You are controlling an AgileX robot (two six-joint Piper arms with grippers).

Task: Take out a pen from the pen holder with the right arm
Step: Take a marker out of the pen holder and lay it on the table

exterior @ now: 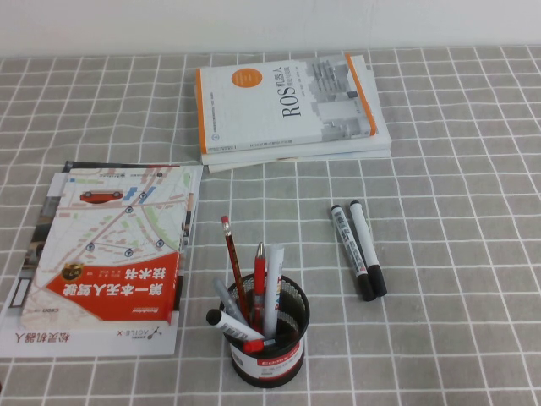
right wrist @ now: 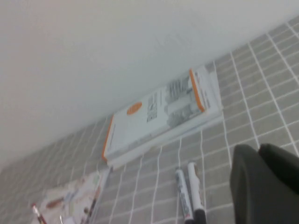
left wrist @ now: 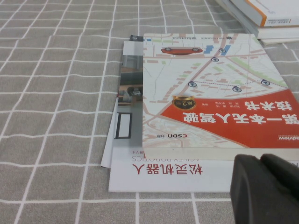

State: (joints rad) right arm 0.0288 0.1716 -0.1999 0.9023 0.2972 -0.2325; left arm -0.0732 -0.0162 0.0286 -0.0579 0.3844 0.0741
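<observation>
The red pen [exterior: 259, 272] stands upright in the black mesh pen holder [exterior: 272, 357] at the near middle of the worktop [exterior: 473, 338]; it looks light, stiff and smooth, best pinched high on its free barrel. The right hand [right wrist: 264, 182], fingers together, hangs over the worktop's right side; the left hand [left wrist: 264, 186], also closed, sits beside the red book [left wrist: 210, 107] marked "CSDN". The far book [exterior: 287, 101] reads "ROS".
</observation>
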